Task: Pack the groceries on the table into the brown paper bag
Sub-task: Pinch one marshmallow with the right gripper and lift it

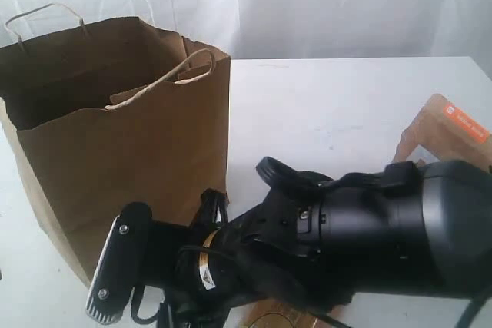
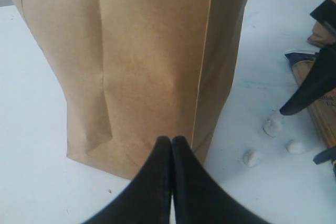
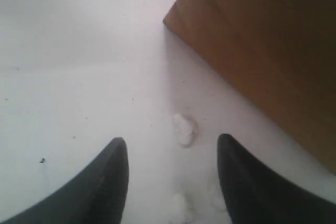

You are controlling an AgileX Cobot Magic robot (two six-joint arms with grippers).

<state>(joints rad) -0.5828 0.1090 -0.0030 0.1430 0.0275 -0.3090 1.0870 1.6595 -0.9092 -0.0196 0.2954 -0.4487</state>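
Note:
The brown paper bag stands open at the left of the table. My left gripper is shut and empty, raised above the table, pointing towards the bag. Three small white lumps lie beside the bag. My right gripper hangs open over them, with one lump just ahead of its fingertips and another between the fingers. One of its fingers shows in the left wrist view. A spaghetti packet lies under it. The brown pouch lies at the right. Jar, carton, bottle and can are out of view.
The right arm fills the front of the exterior view and hides the table beneath it. The bag's side is close beside the right gripper. A white curtain hangs behind the table.

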